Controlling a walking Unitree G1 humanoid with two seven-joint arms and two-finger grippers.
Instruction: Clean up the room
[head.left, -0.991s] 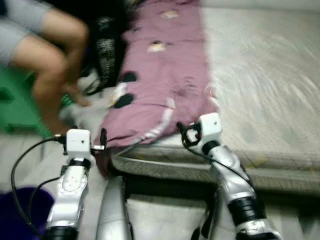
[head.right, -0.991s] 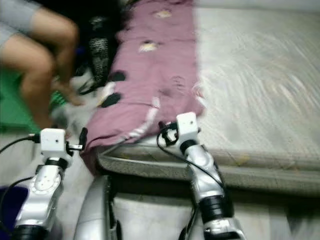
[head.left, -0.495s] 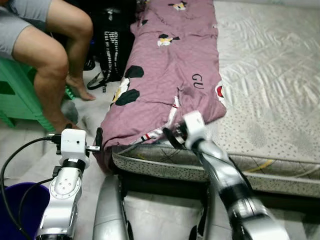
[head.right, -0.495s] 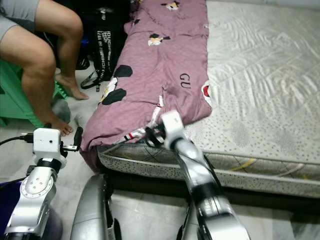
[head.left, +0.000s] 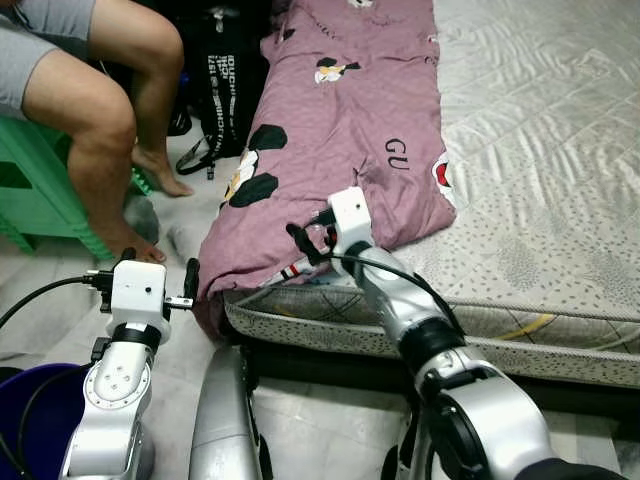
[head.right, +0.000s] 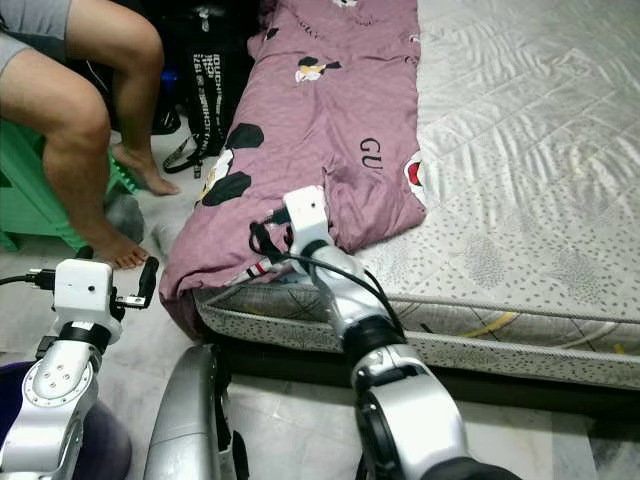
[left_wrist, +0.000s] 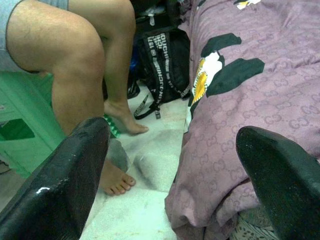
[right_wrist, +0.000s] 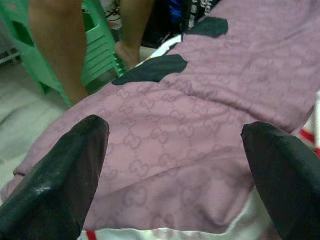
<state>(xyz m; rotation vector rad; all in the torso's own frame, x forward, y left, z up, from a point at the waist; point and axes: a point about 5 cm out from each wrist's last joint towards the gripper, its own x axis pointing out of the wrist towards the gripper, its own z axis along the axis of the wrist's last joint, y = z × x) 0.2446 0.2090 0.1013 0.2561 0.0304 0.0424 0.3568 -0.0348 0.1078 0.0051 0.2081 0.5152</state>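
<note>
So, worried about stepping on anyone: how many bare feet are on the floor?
2. One foot rests by the black bag; the other foot is near the left gripper. Both belong to the seated person.

1. Left arm is stretched forward, about level, beside the bed's (head.left: 520, 270) near corner, off its edge; the left tool (head.left: 187, 280) has its fingers spread wide.
2. Right arm reaches forward and inward over the bed's near edge; the right tool (head.left: 302, 243) hovers there, fingers parted wide.
</note>
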